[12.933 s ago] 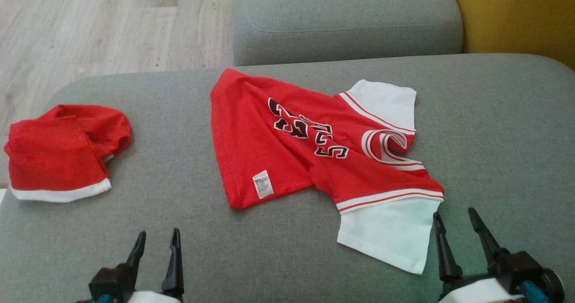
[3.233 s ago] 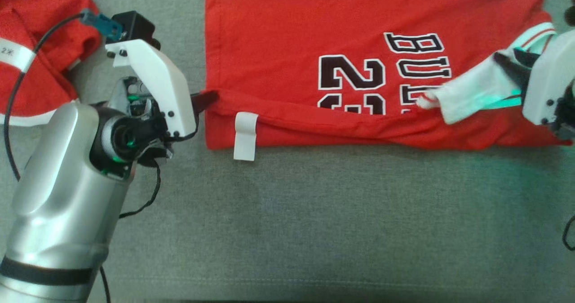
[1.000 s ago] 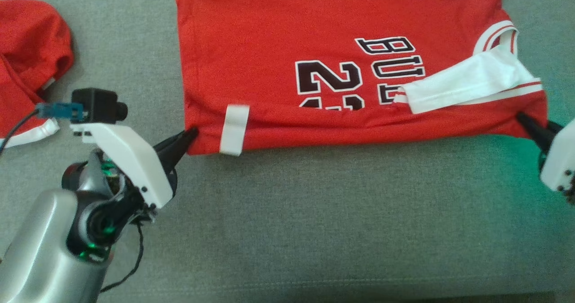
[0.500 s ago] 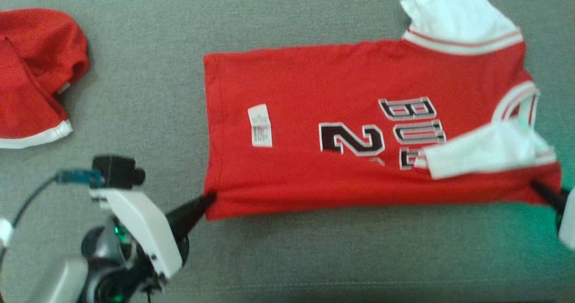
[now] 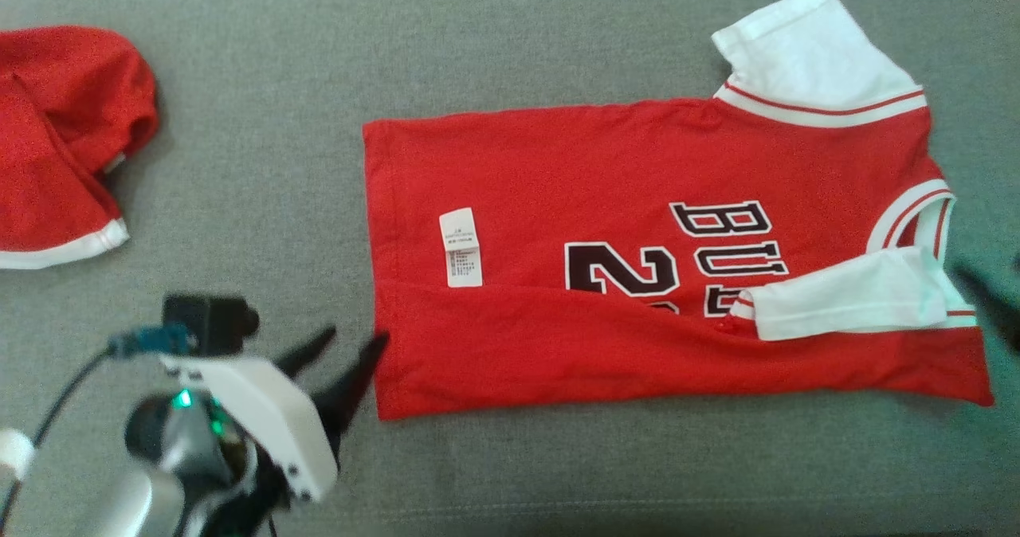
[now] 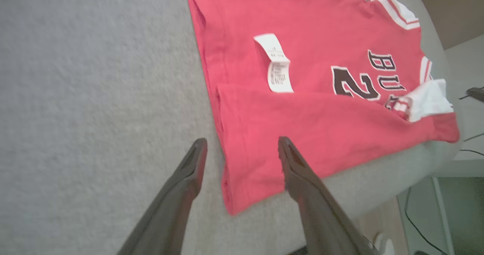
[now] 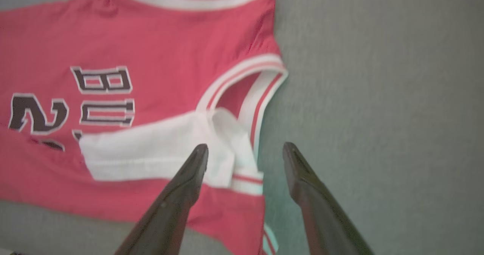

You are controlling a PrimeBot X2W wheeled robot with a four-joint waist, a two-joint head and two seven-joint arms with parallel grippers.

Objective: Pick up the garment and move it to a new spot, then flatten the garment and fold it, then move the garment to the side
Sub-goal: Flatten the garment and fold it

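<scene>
So the red short-sleeved jersey with white sleeves (image 5: 621, 170) is lying flat on the grey fabric sofa cushion (image 5: 558, 473), a bit right of the cushion's middle, with its hem toward the cushion's left end and its neck toward the right end. The long edge nearest the cushion's front is folded up over the body. That flap hides the bottom of the black-and-white number and lettering (image 5: 677, 242), and all you can read is "BU" and a "2". The near white sleeve (image 5: 845, 304) is tucked across on top of the flap, and the far white sleeve (image 5: 805, 51) sticks out flat toward the cushion's back. A little white care label (image 5: 460, 247) sits on the red near the hem, its lower end right at the flap's edge. The left gripper (image 5: 356, 336) is over the cushion's front-left part, just off the hem corner, fingers spread wide and pinching nothing. From its wrist view one finger is over bare grey, the other is over red cloth, and the folded corner lies between them; can't tell if either touches. The right gripper (image 7: 245, 146) is at the cushion's right end by the neck, also wide apart and gripping nothing, one finger over the tucked sleeve and one over bare cushion. A crumpled red cloth piece with a white band (image 5: 56, 146) sits at the cushion's far left end, well apart from the jersey.
</scene>
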